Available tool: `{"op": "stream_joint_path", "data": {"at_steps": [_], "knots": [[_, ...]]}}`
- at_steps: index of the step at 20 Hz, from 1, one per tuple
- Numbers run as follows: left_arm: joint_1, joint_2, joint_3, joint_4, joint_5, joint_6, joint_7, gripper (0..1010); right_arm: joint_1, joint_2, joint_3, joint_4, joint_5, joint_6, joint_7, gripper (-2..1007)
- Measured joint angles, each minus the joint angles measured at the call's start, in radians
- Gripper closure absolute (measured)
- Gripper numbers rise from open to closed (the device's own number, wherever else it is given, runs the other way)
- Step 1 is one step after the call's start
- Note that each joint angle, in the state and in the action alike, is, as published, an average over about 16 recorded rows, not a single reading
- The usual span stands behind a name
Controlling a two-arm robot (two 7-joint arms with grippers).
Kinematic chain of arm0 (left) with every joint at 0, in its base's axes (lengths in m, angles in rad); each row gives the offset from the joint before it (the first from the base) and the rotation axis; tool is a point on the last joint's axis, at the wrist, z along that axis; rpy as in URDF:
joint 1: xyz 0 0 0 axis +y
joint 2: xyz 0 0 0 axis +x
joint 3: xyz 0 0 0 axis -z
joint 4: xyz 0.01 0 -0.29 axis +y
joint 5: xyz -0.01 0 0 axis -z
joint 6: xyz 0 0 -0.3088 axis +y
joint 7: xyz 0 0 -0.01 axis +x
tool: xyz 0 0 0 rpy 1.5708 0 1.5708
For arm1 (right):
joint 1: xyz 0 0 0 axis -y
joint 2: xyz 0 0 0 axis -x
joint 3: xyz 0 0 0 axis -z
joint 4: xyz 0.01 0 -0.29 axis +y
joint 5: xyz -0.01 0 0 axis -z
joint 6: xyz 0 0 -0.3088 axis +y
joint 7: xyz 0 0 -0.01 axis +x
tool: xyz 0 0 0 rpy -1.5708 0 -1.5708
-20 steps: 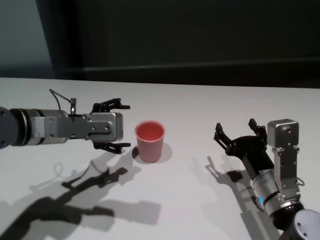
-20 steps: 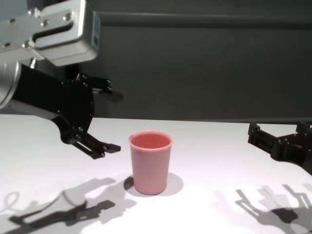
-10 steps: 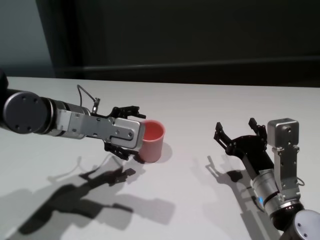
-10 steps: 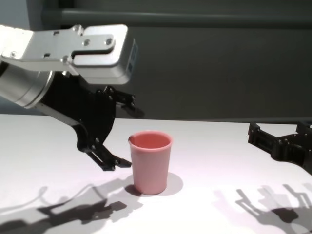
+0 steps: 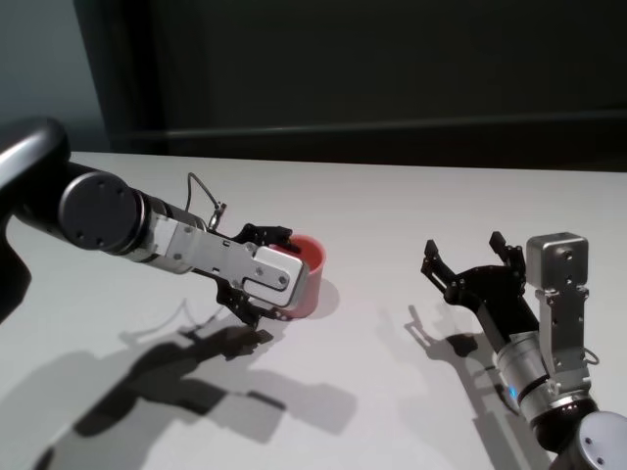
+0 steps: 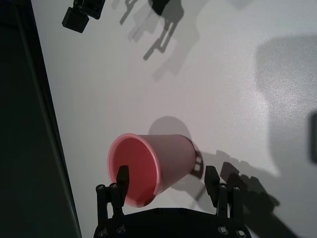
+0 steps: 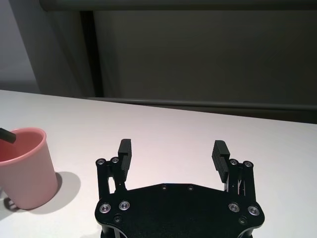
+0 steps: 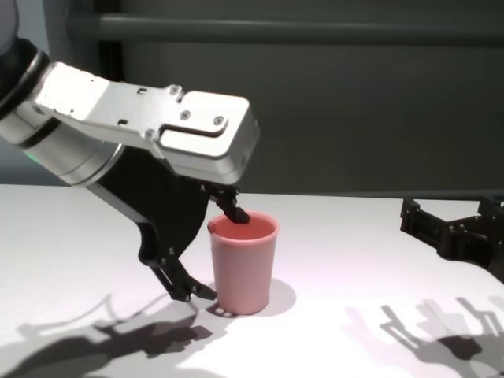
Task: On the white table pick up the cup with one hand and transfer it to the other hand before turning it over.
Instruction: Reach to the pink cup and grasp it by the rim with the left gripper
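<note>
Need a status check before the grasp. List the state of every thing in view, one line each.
cup: upright on the white table, mouth up, empty, not lifted.
left claw: open, straddling the cup's wall, one finger over the rim, one outside.
right claw: open, empty, parked apart from the cup on the robot's right.
white table: bears only the cup.

One cup [image 5: 304,277], two end effectors [image 5: 263,277]
</note>
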Motion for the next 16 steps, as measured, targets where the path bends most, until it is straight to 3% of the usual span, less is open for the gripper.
{"op": "stream_joint_path", "data": {"at_steps": [8, 16], "knots": [[-0.063, -0.044, 0.065, 0.082, 0.034, -0.029, -0.031, 9, 0.000, 0.000, 0.000, 0.000, 0.000, 0.000, 0.000, 3], [-0.098, -0.068, 0.103, 0.127, 0.044, -0.045, -0.043, 18, 0.000, 0.000, 0.000, 0.000, 0.000, 0.000, 0.000, 3]]}}
